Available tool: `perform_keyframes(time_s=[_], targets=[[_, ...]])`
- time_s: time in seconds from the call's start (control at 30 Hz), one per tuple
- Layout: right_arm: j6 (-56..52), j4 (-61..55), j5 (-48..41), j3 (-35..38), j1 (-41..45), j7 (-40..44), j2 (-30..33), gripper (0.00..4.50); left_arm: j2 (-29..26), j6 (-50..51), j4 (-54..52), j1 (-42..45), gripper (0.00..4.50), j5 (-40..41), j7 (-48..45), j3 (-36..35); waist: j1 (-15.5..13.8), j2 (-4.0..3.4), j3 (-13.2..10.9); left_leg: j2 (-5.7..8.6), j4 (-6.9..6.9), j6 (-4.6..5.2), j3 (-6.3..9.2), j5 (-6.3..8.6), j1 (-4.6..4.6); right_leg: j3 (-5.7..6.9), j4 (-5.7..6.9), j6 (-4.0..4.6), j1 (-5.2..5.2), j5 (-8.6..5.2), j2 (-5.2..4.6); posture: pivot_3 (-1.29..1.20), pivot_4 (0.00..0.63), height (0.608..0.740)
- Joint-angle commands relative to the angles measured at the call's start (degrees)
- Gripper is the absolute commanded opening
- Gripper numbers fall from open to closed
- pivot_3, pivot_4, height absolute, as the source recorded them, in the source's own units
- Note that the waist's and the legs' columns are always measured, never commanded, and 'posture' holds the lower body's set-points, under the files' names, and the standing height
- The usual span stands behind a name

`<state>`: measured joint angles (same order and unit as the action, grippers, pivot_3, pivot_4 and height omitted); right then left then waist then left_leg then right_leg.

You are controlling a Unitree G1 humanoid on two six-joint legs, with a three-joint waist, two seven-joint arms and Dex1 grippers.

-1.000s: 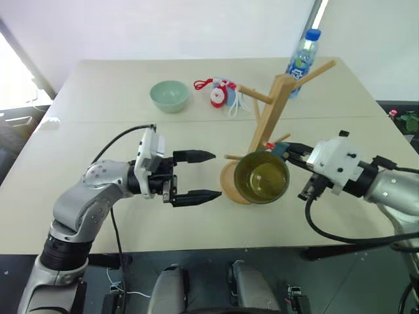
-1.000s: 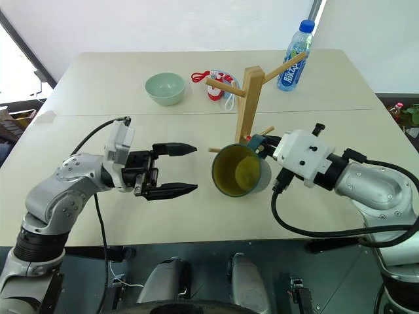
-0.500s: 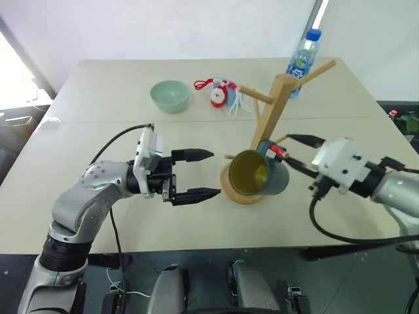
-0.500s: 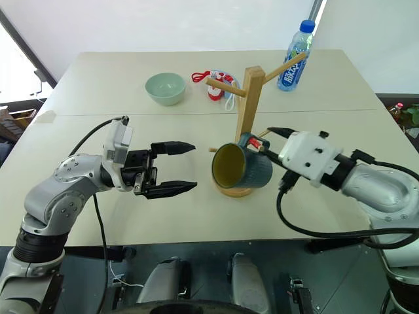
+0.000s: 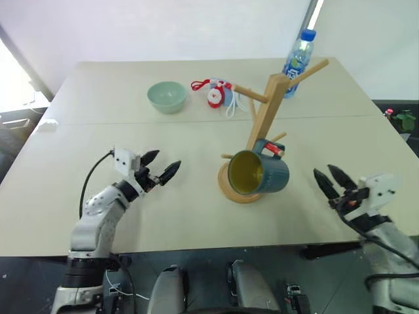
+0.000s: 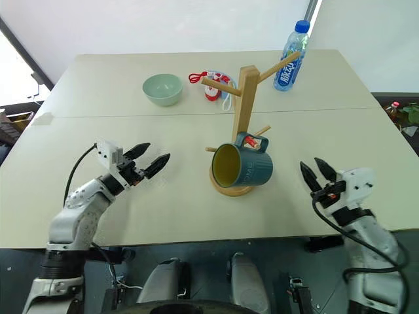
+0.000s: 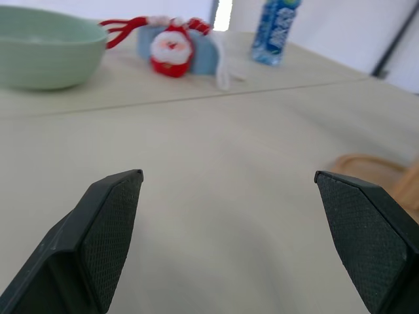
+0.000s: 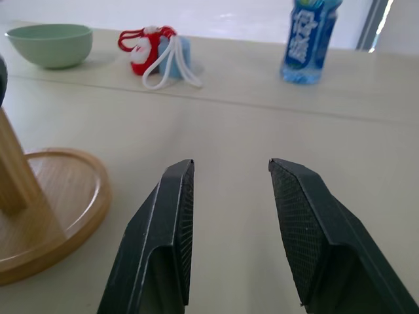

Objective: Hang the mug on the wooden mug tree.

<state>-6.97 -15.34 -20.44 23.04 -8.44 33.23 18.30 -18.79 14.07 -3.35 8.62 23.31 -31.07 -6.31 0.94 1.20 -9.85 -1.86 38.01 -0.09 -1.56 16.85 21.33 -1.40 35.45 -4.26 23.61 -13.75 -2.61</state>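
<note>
The teal-blue mug [image 5: 260,173] hangs by its handle on a low red-tipped peg of the wooden mug tree [image 5: 266,116]. It lies tilted on its side with its yellow-olive mouth toward my left gripper, above the round base [image 5: 228,190]. No gripper touches it. My right gripper [image 5: 323,171] is open and empty, well to the right of the mug near the table's front edge. Its wrist view shows the base [image 8: 60,196] beside its fingers [image 8: 167,222]. My left gripper [image 5: 165,161] is open and empty, low over the table left of the tree.
A pale green bowl [image 5: 166,96] and a red Santa toy [image 5: 216,93] with a white cord sit behind the tree. A blue-capped bottle [image 5: 296,55] stands at the back right. The table's front edge [image 5: 216,243] runs just below both grippers.
My right gripper opened, let go of the mug and drew back down to the right. The mug now hangs on the peg. My left gripper sank back to the left.
</note>
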Motion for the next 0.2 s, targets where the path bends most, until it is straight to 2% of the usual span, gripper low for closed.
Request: perform_keyframes(time_s=[0.03, 0.2], targets=[[4.38, 2.47, 0.88, -1.17, 2.13, -1.29, -0.70, 1.85, 1.14, -3.73, -0.14, -0.95, 4.50, -2.70, 3.08, -1.05, -0.16, -0.01, 0.00, 0.01, 0.00, 0.00, 0.00, 0.00, 0.01, 0.00, 0.00, 0.00, 0.00, 0.00, -0.02, 0.00, 0.150, 0.740], [7.53, 9.19, 1.72, -3.73, 4.85, -1.01, -0.49, 1.85, 2.32, -4.63, -0.08, -2.16, 4.50, -4.39, 5.32, -0.63, -0.35, -0.01, 0.01, 0.01, 0.00, 0.00, 0.02, 0.00, 0.05, 0.02, -0.03, 0.00, 0.01, 0.00, -0.06, 0.00, 0.150, 0.740]])
